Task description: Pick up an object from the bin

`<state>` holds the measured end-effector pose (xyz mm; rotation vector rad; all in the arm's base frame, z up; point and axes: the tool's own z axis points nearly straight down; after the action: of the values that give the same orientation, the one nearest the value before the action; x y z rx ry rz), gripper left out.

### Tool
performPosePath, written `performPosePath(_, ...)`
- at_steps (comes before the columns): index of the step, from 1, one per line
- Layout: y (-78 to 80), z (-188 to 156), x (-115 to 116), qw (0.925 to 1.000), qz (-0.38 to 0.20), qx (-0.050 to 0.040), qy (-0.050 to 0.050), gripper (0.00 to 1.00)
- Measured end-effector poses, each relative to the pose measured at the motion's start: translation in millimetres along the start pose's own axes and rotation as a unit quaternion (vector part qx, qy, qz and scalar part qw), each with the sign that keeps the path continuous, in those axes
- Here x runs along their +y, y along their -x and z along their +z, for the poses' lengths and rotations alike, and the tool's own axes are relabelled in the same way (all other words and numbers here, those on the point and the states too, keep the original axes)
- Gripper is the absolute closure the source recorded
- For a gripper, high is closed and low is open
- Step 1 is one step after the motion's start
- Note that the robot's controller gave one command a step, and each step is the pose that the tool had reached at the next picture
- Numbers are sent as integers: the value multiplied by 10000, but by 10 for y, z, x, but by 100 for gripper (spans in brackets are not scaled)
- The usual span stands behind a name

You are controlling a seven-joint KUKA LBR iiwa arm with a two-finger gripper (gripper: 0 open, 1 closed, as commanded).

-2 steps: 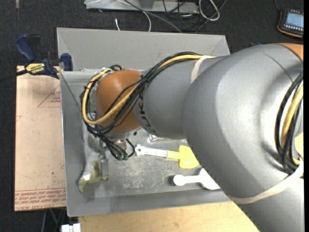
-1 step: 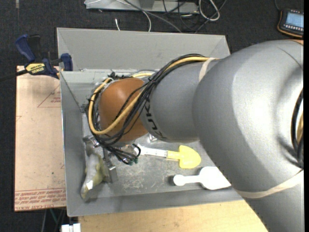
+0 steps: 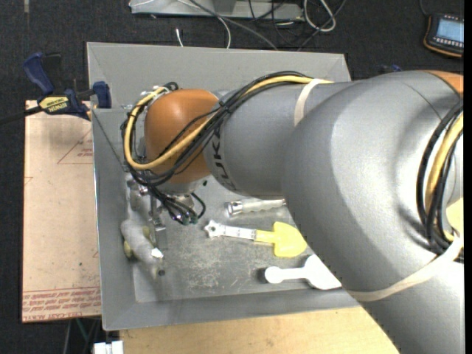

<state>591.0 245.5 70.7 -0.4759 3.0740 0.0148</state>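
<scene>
Front edge of bin (image 3: 221,307): white plastic spoon (image 3: 299,274), flat.
Front-left: pale lumpy thing (image 3: 135,236) by left wall.
Mid: yellow scoop (image 3: 284,240) w/ white handle.
Gripper (image 3: 151,223): low by left wall, just above pale thing; spread or pressed together, can't tell.
Behind scoop: clear tube (image 3: 254,206).

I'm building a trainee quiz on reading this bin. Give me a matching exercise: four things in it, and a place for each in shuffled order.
1 gripper
2 silvery tube
3 yellow-headed tool
4 white scoop

a nearest the front wall
b left side of the bin
c between tube and scoop
d rearmost of the three loose things

Pairs: 1b, 2d, 3c, 4a
</scene>
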Motion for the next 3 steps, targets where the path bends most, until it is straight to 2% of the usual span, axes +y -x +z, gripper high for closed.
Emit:
performPosePath(1, -186, -1026, 68, 9989, -470, -3, 13, 0)
performPosePath(2, -144, -1247, 75, 9985, -536, -76, 14, 0)
performPosePath(3, -216, -759, 33, 9896, -1438, -33, 16, 0)
